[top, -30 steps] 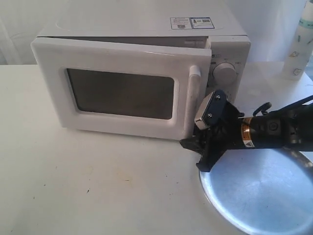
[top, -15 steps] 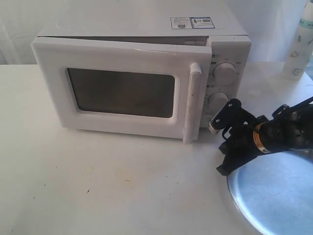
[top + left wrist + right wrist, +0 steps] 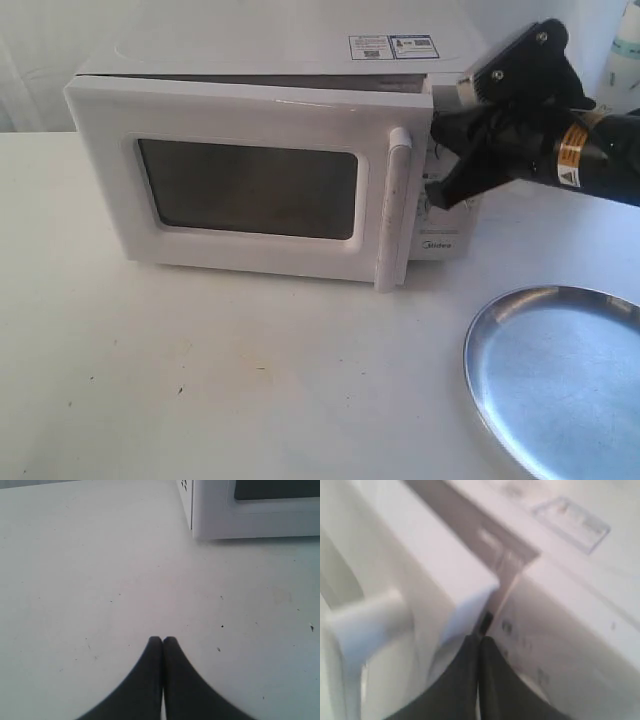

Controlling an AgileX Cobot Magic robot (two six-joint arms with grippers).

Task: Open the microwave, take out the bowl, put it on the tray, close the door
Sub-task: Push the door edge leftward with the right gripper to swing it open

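The microwave (image 3: pixel 280 45) stood at the far edge of the white table (image 3: pixel 200 370), left of the middle, with two stickers (image 3: pixel 393 46) on its top. Its door (image 3: pixel 250 180) was slightly ajar: a dark gap showed along the top, and the free edge with the tall white handle (image 3: pixel 393 205) stood out a little from the control panel. What lay inside could not be made out through the dark window.

The right gripper (image 3: pixel 432 198) hung off the table in front of the control panel, just beside the door's free edge and above the small Midea logo (image 3: pixel 437 243). The arm reached in from the right edge. In the right wrist view the two black fingers (image 3: pixel 470 670) were pressed together with nothing between them. Their tips pointed at the slot between the door's upper corner and the panel, close to it; whether they touched the door could not be told from the blurred picture.

The tray (image 3: pixel 560 390) lay at the near right corner of the table, well apart from the microwave and bare. A white bottle (image 3: pixel 625 50) stood at the far right edge, partly behind the arm.

The left gripper (image 3: pixel 162 641) was clenched on nothing, fingertips together above bare table near the microwave's lower front corner (image 3: pixel 200 530).
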